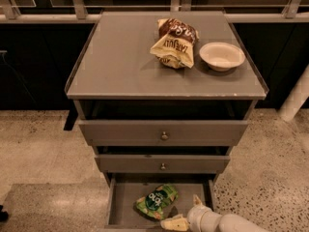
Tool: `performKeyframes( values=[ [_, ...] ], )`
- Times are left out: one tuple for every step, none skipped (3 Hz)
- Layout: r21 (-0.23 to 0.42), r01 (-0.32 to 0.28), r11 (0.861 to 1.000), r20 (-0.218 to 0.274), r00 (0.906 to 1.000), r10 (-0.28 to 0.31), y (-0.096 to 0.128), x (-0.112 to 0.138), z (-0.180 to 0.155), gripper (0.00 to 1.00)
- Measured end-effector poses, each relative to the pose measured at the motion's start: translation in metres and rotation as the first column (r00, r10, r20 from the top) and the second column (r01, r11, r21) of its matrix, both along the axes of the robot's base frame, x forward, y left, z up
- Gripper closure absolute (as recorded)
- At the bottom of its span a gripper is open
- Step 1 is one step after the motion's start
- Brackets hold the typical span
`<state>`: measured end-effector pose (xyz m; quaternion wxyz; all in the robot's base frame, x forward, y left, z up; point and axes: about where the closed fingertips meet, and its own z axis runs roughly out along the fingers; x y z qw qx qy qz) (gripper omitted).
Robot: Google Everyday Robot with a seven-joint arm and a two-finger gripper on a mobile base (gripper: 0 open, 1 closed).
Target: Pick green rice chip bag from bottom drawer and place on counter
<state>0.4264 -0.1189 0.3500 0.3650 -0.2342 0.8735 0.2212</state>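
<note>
The green rice chip bag was my target, so I started at the gripper: it sat low at the front right corner of the bottom drawer, just beside the bag's near edge. I could not tell how far it was spread or whether it touched the bag, though it did not look to be holding anything. From there the bag lay toward the drawer's left wall and slightly deeper in, flat on the floor, its long axis slanting from front left to back right. The counter stood well above that drawer
</note>
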Motion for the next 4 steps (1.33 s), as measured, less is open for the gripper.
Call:
performKeyframes(
  values=[
    [0.021,0.016,1.000,0.023,0.9996,-0.017,0.015,0.023,-0.036,0.00],
    [0.031,-0.004,0.999,0.002,1.0000,0.004,0.032,0.044,-0.075,0.00],
    [0.016,-0.048,0.999,-0.038,0.9981,0.049,0.052,0.060,-0.115,0.00],
    [-0.018,-0.106,0.994,-0.067,0.9923,0.104,0.074,0.077,-0.152,0.00]
  ],
)
